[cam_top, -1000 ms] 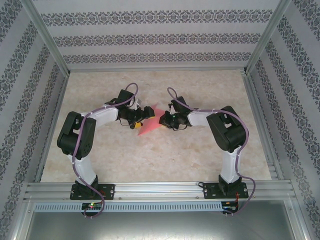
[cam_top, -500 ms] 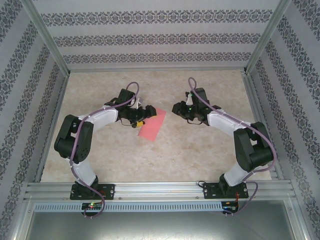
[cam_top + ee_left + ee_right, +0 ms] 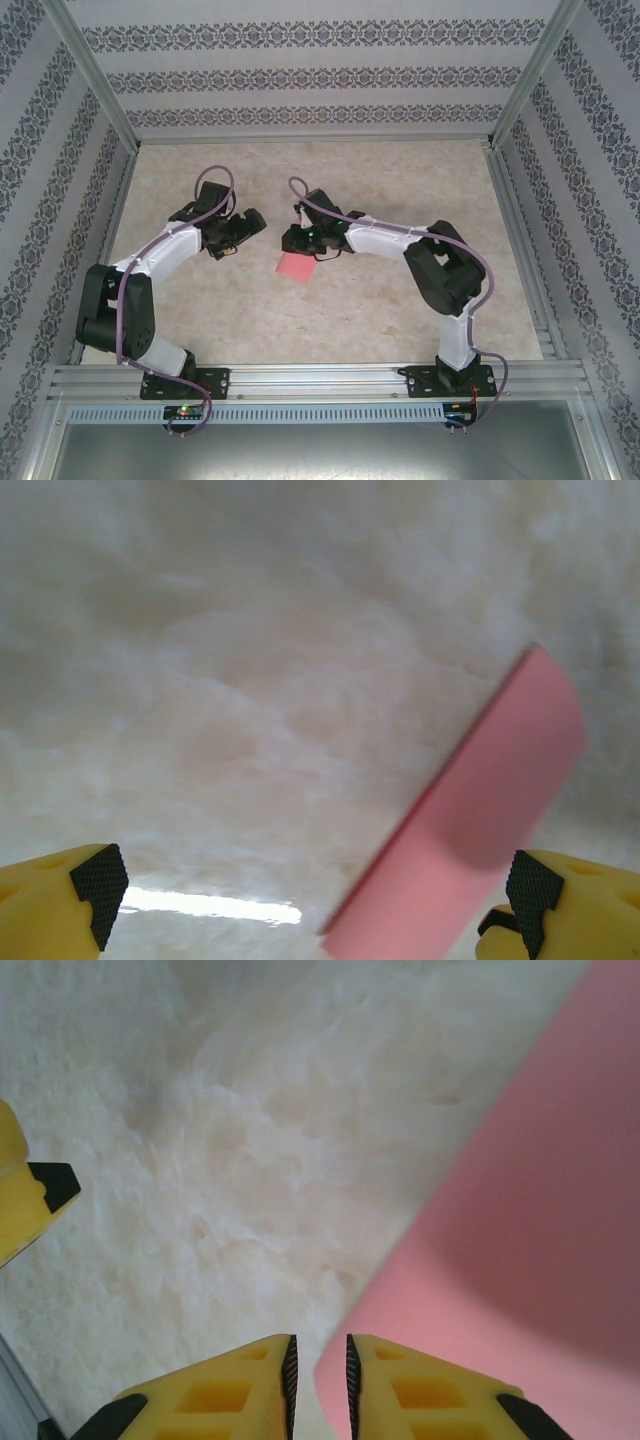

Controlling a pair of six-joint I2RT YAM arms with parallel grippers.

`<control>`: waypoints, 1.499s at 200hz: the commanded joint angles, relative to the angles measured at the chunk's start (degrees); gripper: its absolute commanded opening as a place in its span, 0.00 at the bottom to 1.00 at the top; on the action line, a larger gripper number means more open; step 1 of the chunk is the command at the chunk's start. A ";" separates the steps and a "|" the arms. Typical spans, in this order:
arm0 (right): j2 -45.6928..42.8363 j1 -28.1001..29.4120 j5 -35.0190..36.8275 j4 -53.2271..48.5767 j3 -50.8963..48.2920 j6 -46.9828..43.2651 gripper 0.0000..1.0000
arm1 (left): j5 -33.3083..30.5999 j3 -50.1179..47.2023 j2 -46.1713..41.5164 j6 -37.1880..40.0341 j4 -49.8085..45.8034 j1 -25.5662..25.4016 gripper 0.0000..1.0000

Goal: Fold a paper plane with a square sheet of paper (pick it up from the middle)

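Observation:
The salmon-pink sheet of paper (image 3: 295, 266) lies flat on the marble table (image 3: 380, 310) as a strip narrower than a square. My right gripper (image 3: 292, 240) hovers low over its far end. In the right wrist view the right gripper (image 3: 318, 1375) has its jaws a narrow slit apart with nothing clamped, and the paper (image 3: 530, 1230) lies beneath and to the right. My left gripper (image 3: 243, 224) stands to the left of the paper, apart from it. Its left gripper (image 3: 312, 890) jaws are wide open and empty, with the paper (image 3: 480, 820) running past the right fingertip (image 3: 530, 895).
Patterned walls and aluminium frame rails (image 3: 300, 378) enclose the table on all sides. One yellow finger of the left gripper (image 3: 25, 1195) shows at the left edge of the right wrist view. Bare marble surrounds the paper.
The left arm has drawn back to the left, off the paper. The right arm, which had pulled away to the right, has swung back over the paper's far end. The paper sits slightly lower and further left.

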 commanded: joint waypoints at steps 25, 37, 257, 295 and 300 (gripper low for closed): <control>6.65 1.62 -0.35 -5.28 6.90 0.55 0.23 | -2.52 -2.05 -2.78 -2.53 -1.89 1.95 1.00; 7.35 1.96 -0.57 -5.69 7.00 0.31 0.23 | -2.17 -1.78 -2.58 -1.93 -1.90 2.03 1.00; -21.05 -10.26 -1.61 -2.53 -19.02 -5.84 0.52 | 18.05 5.22 10.47 5.20 10.06 -9.86 0.57; -22.88 -12.08 0.91 -2.79 -22.20 -3.63 0.61 | 17.18 7.33 15.89 4.48 11.68 -14.37 0.34; -22.76 -12.33 0.69 -2.55 -22.48 -3.21 0.62 | 17.10 7.53 16.57 4.31 11.94 -14.72 0.32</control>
